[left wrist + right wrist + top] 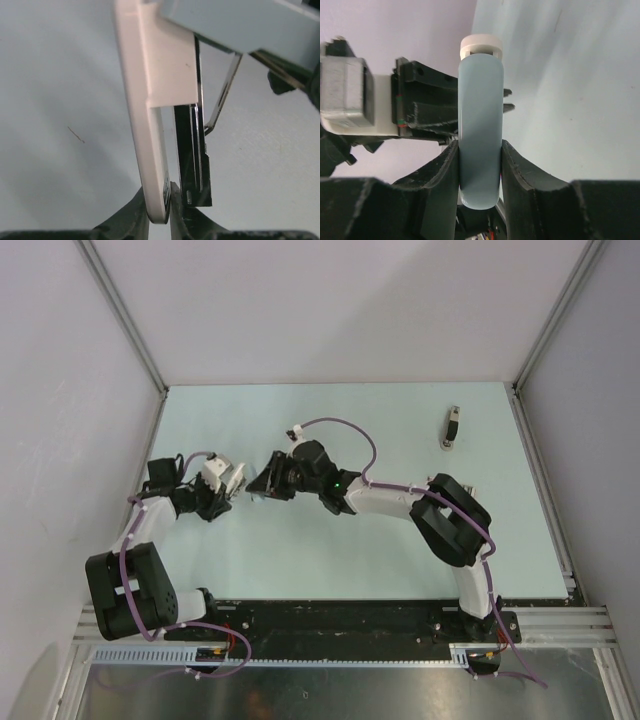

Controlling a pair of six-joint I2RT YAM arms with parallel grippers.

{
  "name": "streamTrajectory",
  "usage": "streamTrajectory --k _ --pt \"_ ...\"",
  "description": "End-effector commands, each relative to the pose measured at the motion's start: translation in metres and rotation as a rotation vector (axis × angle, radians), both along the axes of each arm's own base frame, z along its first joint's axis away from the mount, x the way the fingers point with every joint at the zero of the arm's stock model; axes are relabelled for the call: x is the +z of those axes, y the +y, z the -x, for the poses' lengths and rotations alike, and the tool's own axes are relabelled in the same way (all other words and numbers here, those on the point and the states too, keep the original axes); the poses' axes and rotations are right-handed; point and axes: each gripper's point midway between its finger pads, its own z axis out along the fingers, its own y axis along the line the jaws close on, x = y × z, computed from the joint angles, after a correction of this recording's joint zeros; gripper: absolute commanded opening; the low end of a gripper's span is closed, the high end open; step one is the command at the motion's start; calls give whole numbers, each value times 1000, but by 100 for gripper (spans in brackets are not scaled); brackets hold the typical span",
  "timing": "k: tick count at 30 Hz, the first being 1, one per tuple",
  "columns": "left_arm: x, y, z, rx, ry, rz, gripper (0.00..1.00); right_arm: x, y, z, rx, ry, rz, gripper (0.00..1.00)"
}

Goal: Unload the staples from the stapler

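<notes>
a: what sort of place is this?
b: a robotics lab test cell. a left arm [145, 523] and a right arm [385, 502] are bolted to a black base plate [330, 618] at the edge of a pale green table [330, 560].
a: and around it?
b: plain white panels [330, 300] in aluminium framing [122, 315], with purple cables [345, 422] looped along the arms.

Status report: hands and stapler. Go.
Right hand shut on stapler, blue top. Left hand shut on its pale base. Stapler open, held between both. Small dark item far right, apart.
</notes>
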Motion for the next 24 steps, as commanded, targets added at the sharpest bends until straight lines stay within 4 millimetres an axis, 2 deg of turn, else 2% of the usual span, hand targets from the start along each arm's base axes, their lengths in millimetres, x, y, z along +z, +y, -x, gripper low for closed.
streamTrajectory --k 1,4,11,19,24 --pt "19 5 -12 -53 -126 -68 22 1 2 23 91 5 -16 0" --pt "14 9 -10 -87 -153 -142 16 -6 3 25 113 10 -12 0" --pt "11 21 -10 -146 -222 -309 13 -21 0 29 197 -15 6 0" --pt "4 22 -16 -163 -271 -407 10 -43 -14 38 290 -173 155 0" --pt "1 18 -16 -213 -388 -552 9 -45 -14 43 330 -305 214 0"
